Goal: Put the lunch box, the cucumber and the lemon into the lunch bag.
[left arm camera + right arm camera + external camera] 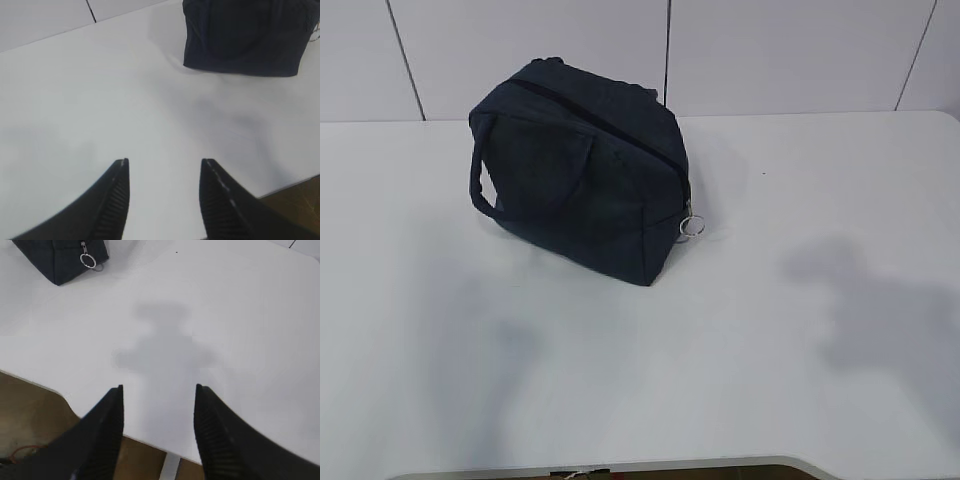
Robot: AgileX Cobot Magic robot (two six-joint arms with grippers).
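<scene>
The dark navy lunch bag [585, 175] stands on the white table [770, 330] at the back, left of centre, its top zipper shut and its metal ring pull [692, 226] hanging at the right end. It also shows in the left wrist view [245, 37] and a corner of it in the right wrist view [60, 257]. The lunch box, cucumber and lemon are out of view. My left gripper [164, 162] is open and empty above bare table. My right gripper [159, 387] is open and empty above the table's front edge. Neither gripper shows in the exterior view.
A loop handle [480, 185] hangs on the bag's left side. The table's front edge [145, 442] runs below my right gripper, with brown floor [30, 415] beyond it. A white panelled wall [770, 50] stands behind the table.
</scene>
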